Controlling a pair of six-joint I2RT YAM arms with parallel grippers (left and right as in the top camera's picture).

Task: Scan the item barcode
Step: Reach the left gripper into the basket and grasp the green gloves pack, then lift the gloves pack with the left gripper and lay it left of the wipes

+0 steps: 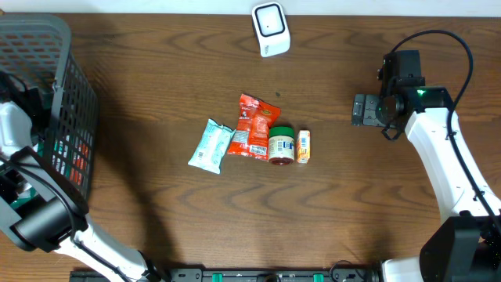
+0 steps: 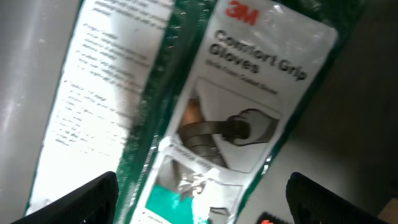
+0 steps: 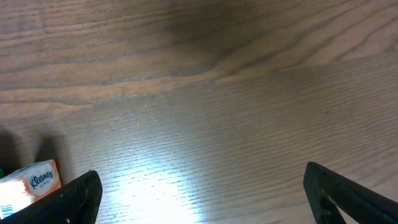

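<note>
Left fingers (image 2: 93, 199): spread wide, one tip at each lower corner of the left wrist view, clamped on nothing. The left gripper (image 2: 208, 202) hangs open above a gloves pack (image 2: 249, 93), printed face up. The pack lies free below the tips, apparently inside the basket (image 1: 47, 94). Grey walls flank it, but the overhead mesh hides the gripper itself. Judgement: this pack is in the bin as the next item to grasp.

Right fingers (image 3: 348, 193): also fully apart, nothing between them but bare wood. The right gripper (image 1: 364, 110) hovers over the table (image 1: 156, 219), to the right of the cluster and pointed toward it. A tissue pack (image 3: 31, 180) shows at the lower left edge of its wrist view, just beside the left tip and untouched.

Items waiting, mid-table in a row:
- pale pouch (image 1: 211, 146)
- red pouch (image 1: 254, 125), overlapping the pale pouch
- green-lidded jar (image 1: 282, 145)
- the tissue pack, against the jar

The scanner (image 1: 271, 30) stands at the far edge, well apart from the row, so an item must be carried up to it. The right arm looks staged for the nearest one. No barcode is legible from here.
</note>
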